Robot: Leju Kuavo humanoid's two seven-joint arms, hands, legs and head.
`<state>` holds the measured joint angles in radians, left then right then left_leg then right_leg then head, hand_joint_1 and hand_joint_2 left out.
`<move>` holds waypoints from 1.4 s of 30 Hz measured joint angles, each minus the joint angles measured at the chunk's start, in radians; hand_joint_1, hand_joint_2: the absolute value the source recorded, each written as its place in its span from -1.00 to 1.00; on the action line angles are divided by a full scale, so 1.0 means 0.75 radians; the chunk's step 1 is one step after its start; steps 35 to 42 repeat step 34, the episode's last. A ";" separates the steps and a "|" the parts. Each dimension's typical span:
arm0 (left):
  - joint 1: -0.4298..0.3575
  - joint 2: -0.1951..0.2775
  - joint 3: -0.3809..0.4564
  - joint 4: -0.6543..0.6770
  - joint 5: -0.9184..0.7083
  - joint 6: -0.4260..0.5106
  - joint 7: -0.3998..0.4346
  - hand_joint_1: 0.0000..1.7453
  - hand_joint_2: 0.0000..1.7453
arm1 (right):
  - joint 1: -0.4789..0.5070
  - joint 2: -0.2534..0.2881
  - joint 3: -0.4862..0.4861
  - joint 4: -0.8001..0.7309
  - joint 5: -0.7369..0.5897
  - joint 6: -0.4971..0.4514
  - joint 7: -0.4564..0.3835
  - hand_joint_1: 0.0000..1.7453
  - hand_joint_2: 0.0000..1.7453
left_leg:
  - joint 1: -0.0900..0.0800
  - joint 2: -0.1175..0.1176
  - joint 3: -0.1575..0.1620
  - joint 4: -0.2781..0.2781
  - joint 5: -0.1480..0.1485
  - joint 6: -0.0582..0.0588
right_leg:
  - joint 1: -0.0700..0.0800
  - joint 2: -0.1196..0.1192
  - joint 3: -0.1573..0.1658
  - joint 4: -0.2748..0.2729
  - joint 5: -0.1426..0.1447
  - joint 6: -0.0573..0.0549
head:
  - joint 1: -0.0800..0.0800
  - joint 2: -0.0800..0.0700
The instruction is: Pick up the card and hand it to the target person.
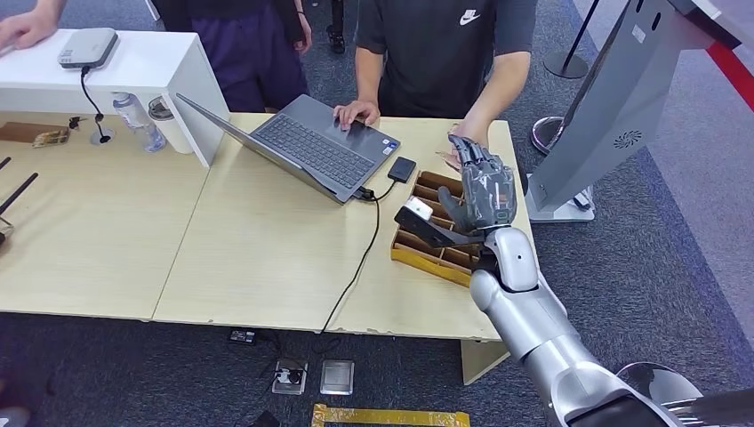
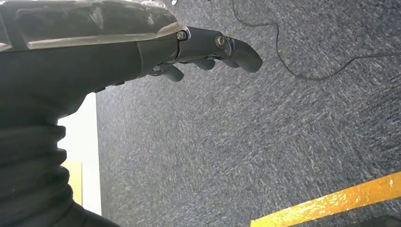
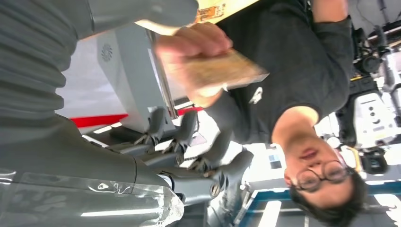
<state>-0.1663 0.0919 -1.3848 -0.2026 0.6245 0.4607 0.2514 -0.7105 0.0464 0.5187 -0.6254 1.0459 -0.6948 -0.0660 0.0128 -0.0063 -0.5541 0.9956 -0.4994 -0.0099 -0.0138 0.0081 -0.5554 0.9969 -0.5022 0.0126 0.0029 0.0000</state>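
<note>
The right hand [image 1: 485, 191] hovers above the tray [image 1: 437, 258], fingers [image 3: 187, 130] spread, holding nothing. At its twelve o'clock, the person's hand [image 3: 194, 52] pinches the card [image 3: 222, 71]. Best withdraw slowly, straight back, clear of the card.

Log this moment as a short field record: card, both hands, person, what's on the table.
card: held in the person's hand, clear of the robot's fingers
right hand: raised over the table's far right end, fingers apart, holding nothing
left hand: hanging over grey carpet, holding nothing
person: black shirt, standing across the table, other hand on the laptop
table: compartment tray below the right hand
task: card appears handed over
</note>
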 joint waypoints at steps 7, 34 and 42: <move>0.001 0.000 0.000 0.000 0.009 0.000 0.000 -1.00 1.00 | 0.058 0.030 -0.107 -0.065 0.065 -0.002 -0.069 -1.00 1.00 | 0.000 0.000 0.000 0.000 0.000 0.000 | 0.000 0.000 0.000 0.000 0.000 0.000 | 0.000 0.000; 0.031 0.002 0.003 0.000 0.079 0.038 -0.005 -1.00 1.00 | 0.436 -0.133 -0.114 -0.597 -0.034 0.037 0.260 -1.00 1.00 | 0.000 0.000 0.000 0.000 0.000 0.000 | 0.000 0.000 0.000 -0.001 0.000 0.000 | -0.001 0.000; 0.031 0.002 0.003 0.000 0.079 0.038 -0.005 -1.00 1.00 | 0.436 -0.133 -0.114 -0.597 -0.034 0.037 0.260 -1.00 1.00 | 0.000 0.000 0.000 0.000 0.000 0.000 | 0.000 0.000 0.000 -0.001 0.000 0.000 | -0.001 0.000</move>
